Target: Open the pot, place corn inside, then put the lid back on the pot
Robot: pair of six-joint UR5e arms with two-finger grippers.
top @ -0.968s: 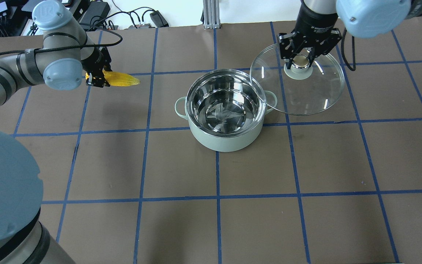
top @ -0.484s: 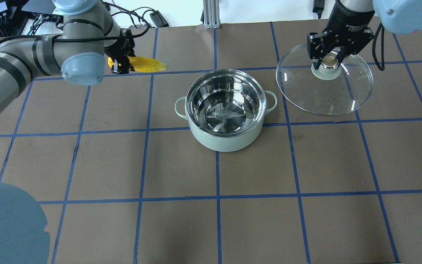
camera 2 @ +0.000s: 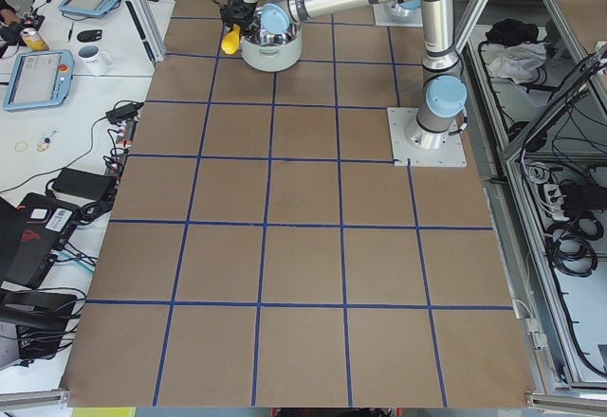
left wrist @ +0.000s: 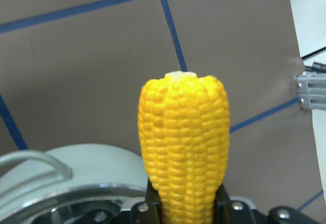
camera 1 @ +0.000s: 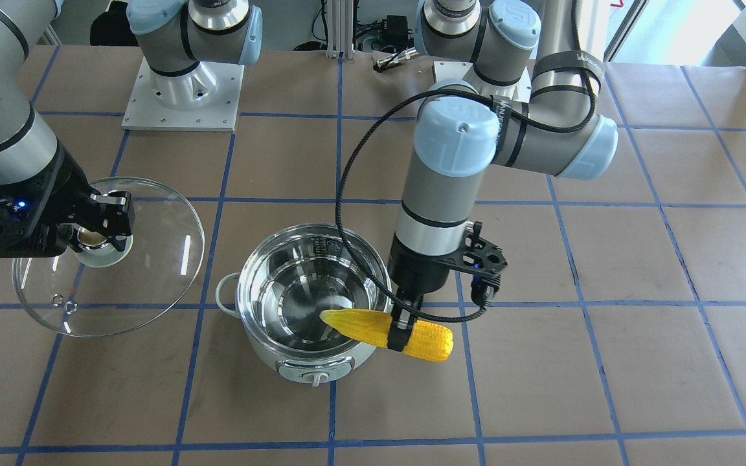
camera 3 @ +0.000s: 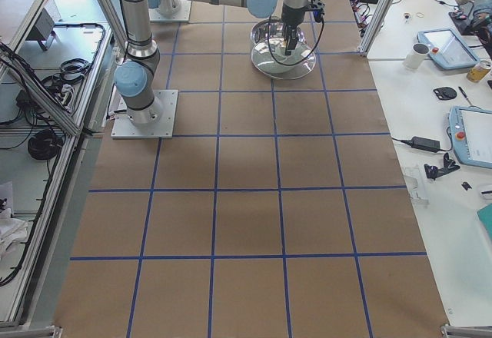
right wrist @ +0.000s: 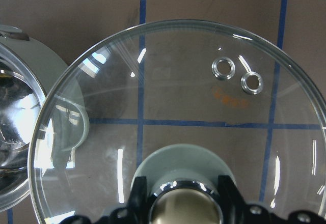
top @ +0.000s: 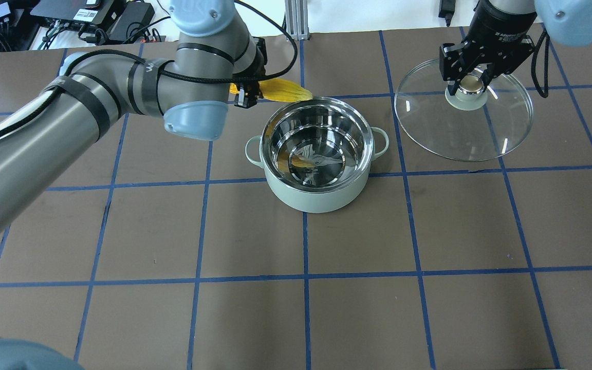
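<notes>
A tally by kind.
One round mint-green electric pot (top: 316, 199) with two loop side handles (top: 251, 150) and one front control knob (camera 1: 314, 377); one yellow corn cob (camera 1: 428, 342); one domed clear glass lid (top: 460, 131) with two small ringed holes (right wrist: 224, 68); two black two-finger grippers, the left gripper (camera 1: 399, 331) and the right gripper (top: 469, 86).

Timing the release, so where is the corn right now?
In the front-facing view the corn is held in the left tool at the view's right rim of the pot, tapered tip reaching over the rim, thick end outside.
</notes>
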